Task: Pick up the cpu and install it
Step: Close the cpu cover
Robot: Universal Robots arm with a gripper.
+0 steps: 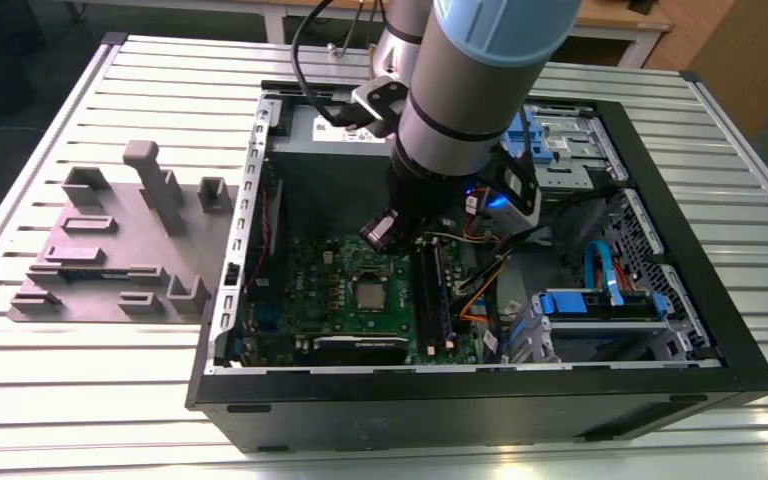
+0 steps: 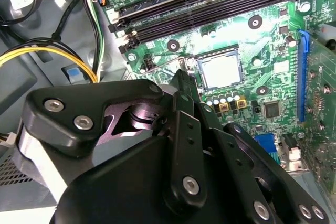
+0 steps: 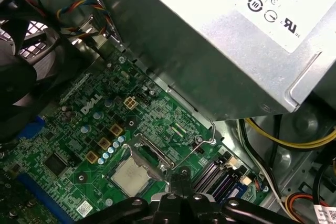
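Note:
The cpu [image 1: 371,295] lies flat in its socket on the green motherboard [image 1: 311,290] inside the open computer case. It shows as a silvery square in both wrist views [image 2: 220,70] [image 3: 130,177]. The hinged metal frame [image 3: 144,153] stands tilted up beside it, with its wire lever [image 3: 210,135] raised. My gripper [image 1: 384,232] hangs above the board just beside the socket. Its black fingers come together to a narrow tip [image 2: 181,77] [image 3: 181,174] with nothing visible between them. The tip is close to the frame's edge and is not over the cpu.
A big grey metal box with a white label [image 3: 220,35] fills the case's far side, close to the arm. Memory slots [image 2: 210,3], yellow and black cables [image 2: 47,51], a fan [image 3: 26,51] and blue drive brackets [image 1: 598,300] crowd the case. A grey fixture plate [image 1: 117,240] lies outside, on the exterior view's left.

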